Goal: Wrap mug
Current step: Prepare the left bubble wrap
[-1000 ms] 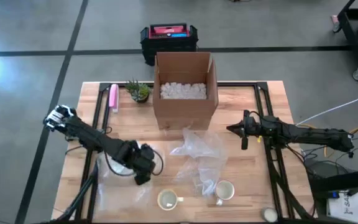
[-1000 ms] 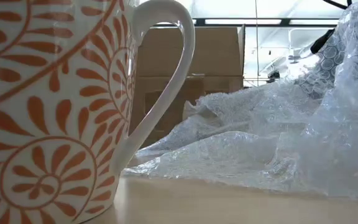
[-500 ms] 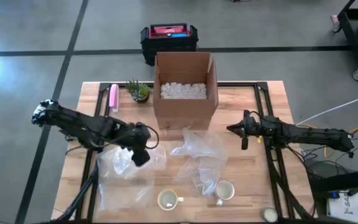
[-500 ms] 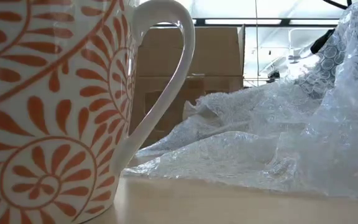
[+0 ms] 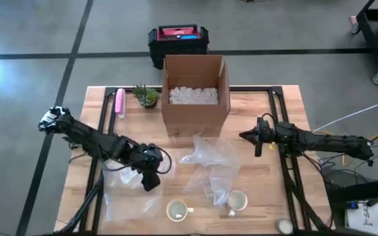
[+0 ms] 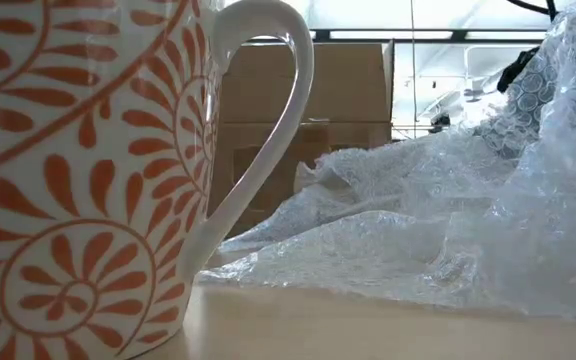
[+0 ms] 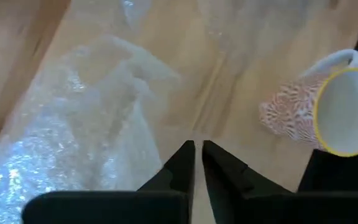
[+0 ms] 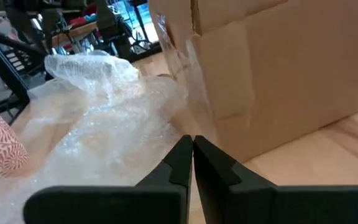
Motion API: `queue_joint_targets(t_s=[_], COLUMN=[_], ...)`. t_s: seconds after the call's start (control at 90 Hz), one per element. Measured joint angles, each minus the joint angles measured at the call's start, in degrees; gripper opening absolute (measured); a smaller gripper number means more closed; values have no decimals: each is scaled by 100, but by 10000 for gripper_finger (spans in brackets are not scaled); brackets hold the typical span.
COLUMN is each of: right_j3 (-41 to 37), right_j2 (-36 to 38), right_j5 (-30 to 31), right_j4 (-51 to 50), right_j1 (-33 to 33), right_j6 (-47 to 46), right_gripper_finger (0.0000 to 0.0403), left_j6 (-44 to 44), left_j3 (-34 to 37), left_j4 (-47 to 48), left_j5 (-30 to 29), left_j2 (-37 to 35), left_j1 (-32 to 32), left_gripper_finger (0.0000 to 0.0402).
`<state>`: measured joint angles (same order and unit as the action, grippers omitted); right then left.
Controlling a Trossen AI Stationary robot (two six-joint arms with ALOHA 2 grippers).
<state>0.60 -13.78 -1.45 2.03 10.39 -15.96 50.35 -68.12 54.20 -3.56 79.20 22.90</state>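
- Mug (image 5: 178,210), white with an orange-red leaf pattern and a yellow rim, stands upright near the front edge of the table (image 5: 281,118), handle pointing toward the right side. A second, similar mug (image 5: 236,200) stands just to its right, touching the crumpled bubble wrap beside it.
- Judged from its look, the mug is glazed ceramic: rigid, fairly heavy for its size, smooth enough to slip, and breakable if dropped or knocked. The handle or the rim wall seems the safest place to take hold.
- Flat sheet of bubble wrap (image 5: 128,190) lies on the left part of the table, its near edge just beside the mug. It looks light, soft and springy, likely to shift or fold when pinched, so an edge or corner is the best place to grip it.
- Left end effector (image 5: 151,181) hangs over the right edge of that flat sheet, near the mug and behind it to the left. Its fingers are almost closed with only a thin gap, and hold nothing; the wrist view shows bare wood under the tips and the mug off to one side.
- Crumpled bubble wrap (image 5: 210,165) sits mid-table, between the two arms, in front of an open cardboard box (image 5: 194,98) holding white packing pieces.
- Right end effector (image 5: 257,145) waits at the right of the box, well apart from both mugs, fingers pressed together and empty.
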Motion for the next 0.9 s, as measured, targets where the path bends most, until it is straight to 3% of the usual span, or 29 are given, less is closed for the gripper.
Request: queue_joint_targets(t_s=[0.1,0.267,0.378,0.656,0.9], right_j3=[0,0,-1,0,0], right_j2=[2,0,0,0,0], right_j5=[3,13,15,13,13], right_j4=[46,39,39,-35,-114], right_j1=[2,0,1,0,2], right_j6=[106,673,804,770,624], right_gripper_finger=[0,0,0,0,0], left_j6=[132,458,921,1459,1476], left_j3=[0,0,0,61,673], left_j4=[171,561,1249,1584,1259], left_j5=[62,919,1213,1310,1217], left_j2=[-22,-55,-55,-55,-55], left_j1=[-72,-79,-22,188,332], left_gripper_finger=[83,159,186,173,140])
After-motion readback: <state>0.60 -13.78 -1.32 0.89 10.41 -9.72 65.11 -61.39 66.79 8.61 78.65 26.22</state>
